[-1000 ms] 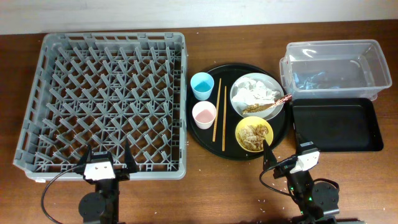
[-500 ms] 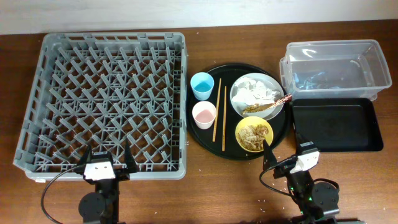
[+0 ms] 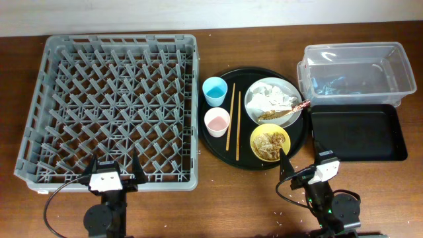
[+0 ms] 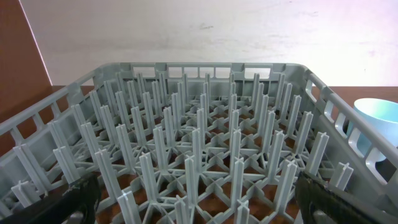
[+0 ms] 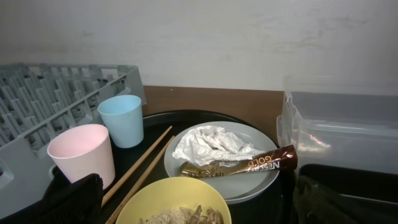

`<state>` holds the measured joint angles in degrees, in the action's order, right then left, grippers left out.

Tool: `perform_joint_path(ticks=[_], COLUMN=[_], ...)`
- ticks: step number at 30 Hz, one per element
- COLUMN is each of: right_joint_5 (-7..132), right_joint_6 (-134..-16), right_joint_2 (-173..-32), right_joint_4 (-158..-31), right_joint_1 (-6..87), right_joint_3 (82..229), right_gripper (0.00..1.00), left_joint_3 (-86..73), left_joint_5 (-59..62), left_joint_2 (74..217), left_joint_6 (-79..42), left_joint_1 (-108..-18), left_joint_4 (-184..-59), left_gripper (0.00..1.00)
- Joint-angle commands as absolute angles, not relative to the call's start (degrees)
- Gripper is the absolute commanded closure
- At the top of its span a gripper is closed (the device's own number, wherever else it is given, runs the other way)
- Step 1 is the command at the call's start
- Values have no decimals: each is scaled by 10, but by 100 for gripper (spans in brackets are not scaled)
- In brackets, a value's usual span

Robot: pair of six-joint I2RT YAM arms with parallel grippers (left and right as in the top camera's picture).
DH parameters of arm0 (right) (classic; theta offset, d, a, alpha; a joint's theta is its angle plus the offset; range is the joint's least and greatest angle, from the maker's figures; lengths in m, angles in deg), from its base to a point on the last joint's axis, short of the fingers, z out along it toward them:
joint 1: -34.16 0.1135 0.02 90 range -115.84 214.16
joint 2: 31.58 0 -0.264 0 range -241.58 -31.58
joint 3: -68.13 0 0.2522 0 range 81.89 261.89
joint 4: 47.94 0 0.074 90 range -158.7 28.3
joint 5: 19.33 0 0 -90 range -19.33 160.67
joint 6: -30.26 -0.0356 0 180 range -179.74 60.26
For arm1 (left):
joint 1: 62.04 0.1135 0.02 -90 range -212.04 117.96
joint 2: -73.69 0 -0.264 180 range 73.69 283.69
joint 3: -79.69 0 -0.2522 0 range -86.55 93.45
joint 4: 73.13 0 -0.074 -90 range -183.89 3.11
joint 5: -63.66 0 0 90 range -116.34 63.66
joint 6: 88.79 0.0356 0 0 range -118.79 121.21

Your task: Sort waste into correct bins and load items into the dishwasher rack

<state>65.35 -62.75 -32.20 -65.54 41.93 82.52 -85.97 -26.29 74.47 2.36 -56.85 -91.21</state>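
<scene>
The grey dishwasher rack (image 3: 119, 39) fills the left and holds nothing. On a round black tray (image 3: 246, 78) stand a light blue cup (image 3: 215, 90), a pink cup (image 3: 217, 121), two chopsticks (image 3: 232, 119), a white plate (image 3: 254, 106) with a crumpled napkin (image 3: 271, 92) and a brown wrapper (image 5: 249, 165), and a yellow bowl (image 3: 269, 142) of food scraps. The clear tub (image 3: 357, 71) and black rectangular tray (image 3: 357, 133) sit at the right. My left gripper (image 4: 199, 199) is open at the rack's near edge. My right gripper (image 5: 199, 208) is open just before the bowl (image 5: 168, 196).
The pink cup (image 5: 81, 152) and blue cup (image 5: 121, 118) stand left of the chopsticks (image 5: 140, 165) in the right wrist view. The clear tub (image 5: 348, 124) rises at the right, with some blue plastic in it. White grains are scattered on the wooden table (image 3: 231, 198).
</scene>
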Motion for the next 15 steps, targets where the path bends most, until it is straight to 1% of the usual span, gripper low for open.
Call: perform_joint_path(ticks=[1, 8, 15], right_joint_5=[660, 684, 662], right_joint_6=[-630, -629, -632], right_joint_2=[-318, -318, -318], right_joint_4=[-658, -658, -655], right_joint_1=[420, 420, 420], right_joint_3=[822, 822, 826], right_gripper=[1, 2, 2], left_joint_3=[-860, -860, -860], left_joint_5=[-261, -261, -261], left_joint_2=[741, 741, 741], left_joint_6=[35, 35, 35], left_joint_1=[-570, -570, -570], left_joint_4=[-917, -917, -917], left_gripper=[0, 0, 0])
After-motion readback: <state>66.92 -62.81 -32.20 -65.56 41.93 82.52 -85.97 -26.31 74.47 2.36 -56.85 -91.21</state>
